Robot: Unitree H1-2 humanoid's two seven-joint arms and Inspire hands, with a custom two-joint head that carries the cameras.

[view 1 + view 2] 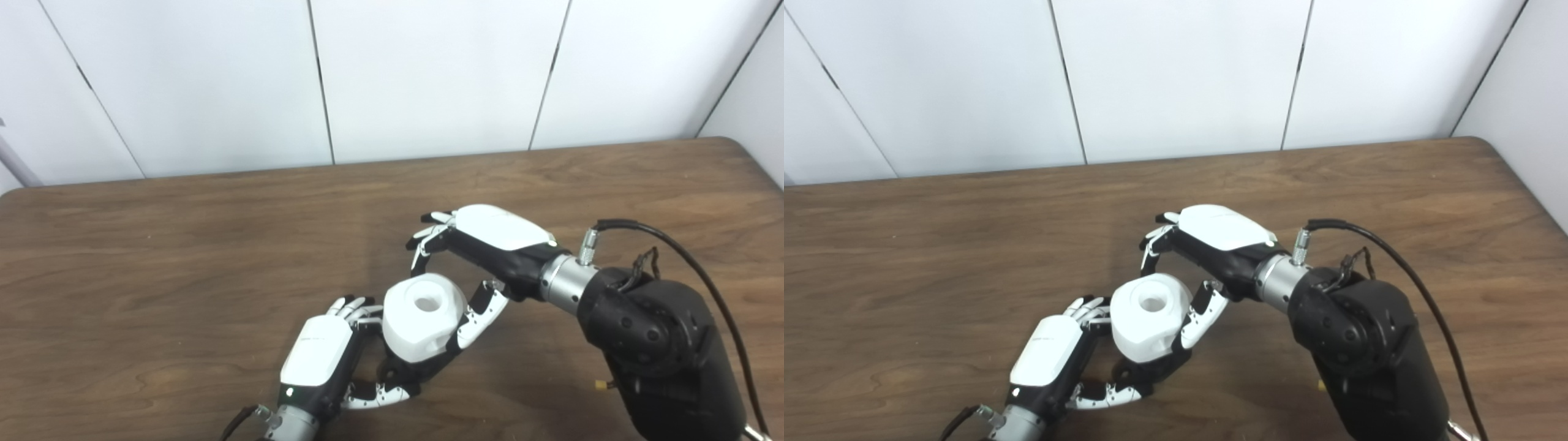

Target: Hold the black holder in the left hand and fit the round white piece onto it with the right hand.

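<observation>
I see round white piece (422, 315) atop black holder (407, 370); left hand (324, 361) grips holder, right hand (484, 245) pinches white piece.

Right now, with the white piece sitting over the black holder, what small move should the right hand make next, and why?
Probably a short press downward with the right hand. The round white piece already sits on top of the black holder, which the left hand grips from the side, but it looks slightly tilted, so it may not be fully seated. The right hand's thumb touches its side, and its fingers arch over the far rim.
</observation>
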